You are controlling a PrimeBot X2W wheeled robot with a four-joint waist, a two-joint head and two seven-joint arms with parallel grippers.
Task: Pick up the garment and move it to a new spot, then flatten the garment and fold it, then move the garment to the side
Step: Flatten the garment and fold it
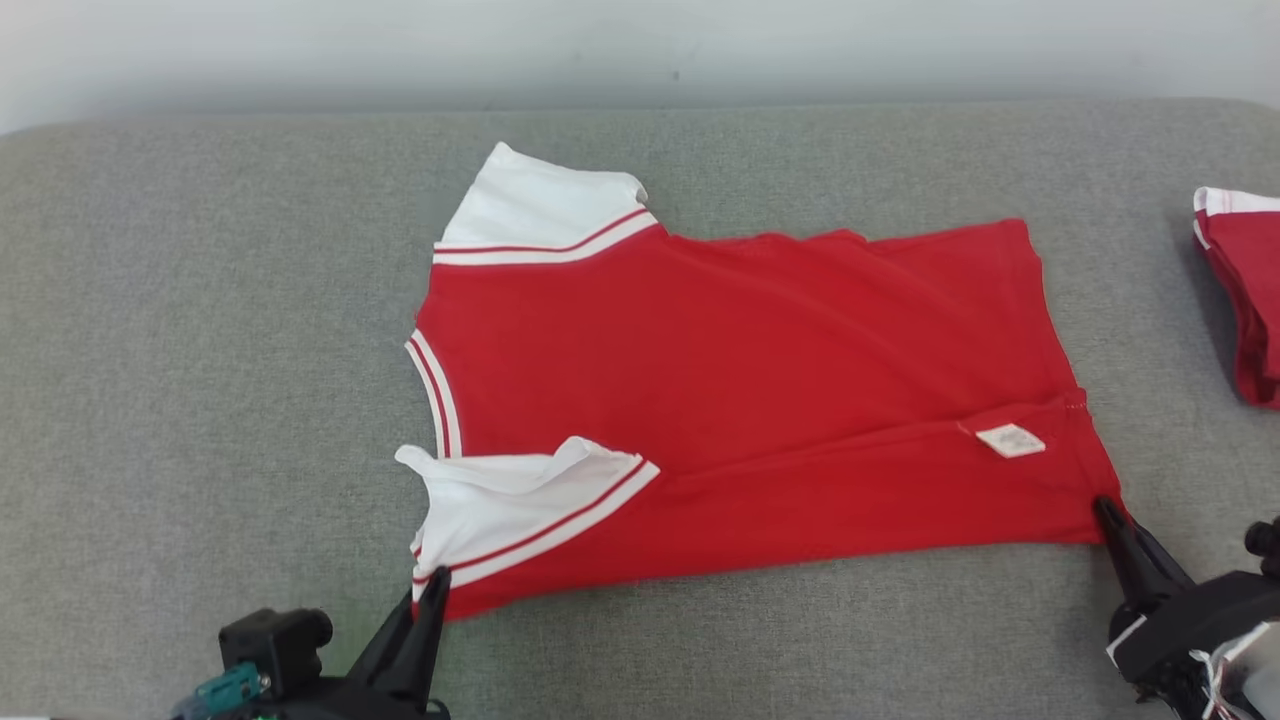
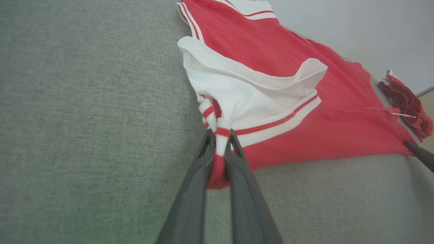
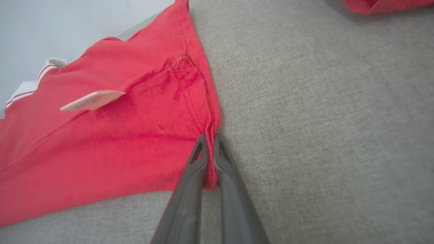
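Garment (image 1: 740, 380) clamped by left tool (image 1: 437, 578) and right tool (image 1: 1104, 506).

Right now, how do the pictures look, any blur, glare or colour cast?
Head view: even soft light, no glare, shirt sharp. Left wrist view: a green cast on the grey surface at lower left, left gripper soft near the lens. Right wrist view: the tag is blurred, right gripper soft too.
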